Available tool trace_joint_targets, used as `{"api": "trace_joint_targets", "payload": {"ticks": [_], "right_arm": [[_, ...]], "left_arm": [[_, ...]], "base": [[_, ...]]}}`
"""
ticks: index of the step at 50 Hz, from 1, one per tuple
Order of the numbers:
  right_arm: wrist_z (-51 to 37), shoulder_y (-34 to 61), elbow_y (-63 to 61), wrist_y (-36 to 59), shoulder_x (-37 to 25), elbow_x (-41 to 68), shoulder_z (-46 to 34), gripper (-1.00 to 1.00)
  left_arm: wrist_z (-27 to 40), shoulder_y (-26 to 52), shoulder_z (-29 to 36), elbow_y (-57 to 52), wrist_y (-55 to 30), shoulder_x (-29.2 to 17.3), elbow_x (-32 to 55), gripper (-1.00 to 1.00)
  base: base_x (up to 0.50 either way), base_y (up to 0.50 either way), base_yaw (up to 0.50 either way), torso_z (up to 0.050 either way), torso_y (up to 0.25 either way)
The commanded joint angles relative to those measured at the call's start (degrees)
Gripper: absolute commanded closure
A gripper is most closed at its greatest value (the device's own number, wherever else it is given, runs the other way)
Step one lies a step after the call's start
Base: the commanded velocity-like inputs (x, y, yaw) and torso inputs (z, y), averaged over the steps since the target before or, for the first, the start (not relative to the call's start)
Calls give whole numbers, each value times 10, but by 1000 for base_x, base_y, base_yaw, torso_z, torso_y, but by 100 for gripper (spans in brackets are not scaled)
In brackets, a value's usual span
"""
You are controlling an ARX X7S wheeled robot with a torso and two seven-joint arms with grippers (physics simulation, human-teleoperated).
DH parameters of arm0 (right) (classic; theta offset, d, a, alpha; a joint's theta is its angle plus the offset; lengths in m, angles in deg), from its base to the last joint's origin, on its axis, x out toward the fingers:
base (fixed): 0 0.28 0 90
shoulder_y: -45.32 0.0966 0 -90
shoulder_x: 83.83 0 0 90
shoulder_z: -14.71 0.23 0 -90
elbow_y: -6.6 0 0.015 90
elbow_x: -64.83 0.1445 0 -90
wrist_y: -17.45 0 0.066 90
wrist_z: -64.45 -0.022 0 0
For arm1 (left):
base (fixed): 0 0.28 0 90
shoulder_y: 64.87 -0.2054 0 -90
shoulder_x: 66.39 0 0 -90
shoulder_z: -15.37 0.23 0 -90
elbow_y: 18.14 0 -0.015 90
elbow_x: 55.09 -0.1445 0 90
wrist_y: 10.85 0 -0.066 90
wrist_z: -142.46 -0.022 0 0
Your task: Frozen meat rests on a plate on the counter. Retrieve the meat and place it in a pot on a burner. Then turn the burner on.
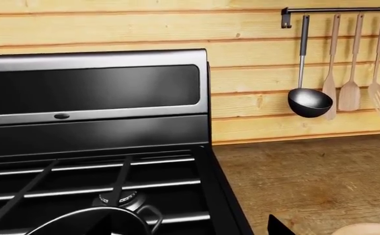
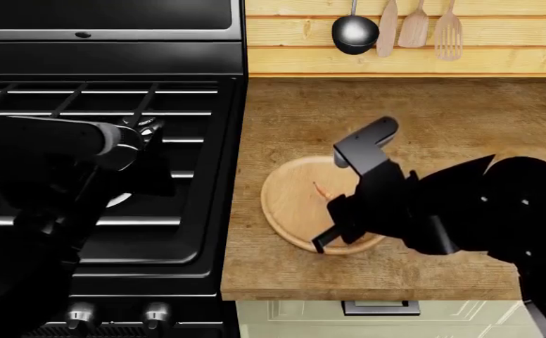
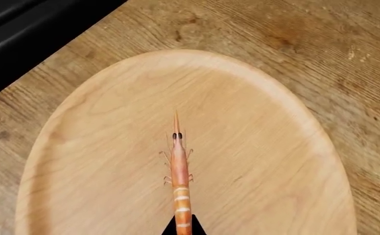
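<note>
The meat [image 3: 178, 171], a thin orange-red shrimp, lies lengthwise on the round tan wooden plate [image 3: 275, 147] on the brown counter [image 2: 442, 113]. My right gripper [image 3: 183, 228] is shut on the meat's tail end, with a dark fingertip on each side. From the head camera, that gripper [image 2: 334, 222] hangs over the plate [image 2: 287, 204], and only a red sliver of the meat [image 2: 322, 189] shows. My left gripper [image 1: 190, 229] is open above the stove, just over the pot's shiny rim [image 1: 88, 215] and a burner [image 1: 118, 198]. My left arm hides most of the pot from the head camera.
The black stove [image 2: 113, 91] with grate bars fills the left side, with knobs [image 2: 155, 313] along its front. A ladle [image 2: 354, 32] and wooden utensils [image 2: 414, 24] hang on the plank wall. The counter's front edge [image 2: 367, 296] runs above pale cabinets.
</note>
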Motion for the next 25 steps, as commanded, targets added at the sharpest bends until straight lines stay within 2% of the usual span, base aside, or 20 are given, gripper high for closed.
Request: {"api": "trace_joint_targets", "payload": {"ticks": [1,11,25], "right_arm": [[-14,12,-15,2,-4,10,8,100],[-48,25,-63,-6,-21,46,46,100],[-123,52,-141,-54,-41,150,151,100]], "left_arm": [[11,4,-8,-11,-8,-4,15,-100],[43,23,-27,-42,-38,-12,60,-100],[118,80,-56,-68,-102,-27,170,-100]], "base": [[0,0,0,0,0],[0,0,0,0,0],[0,0,0,0,0]]}}
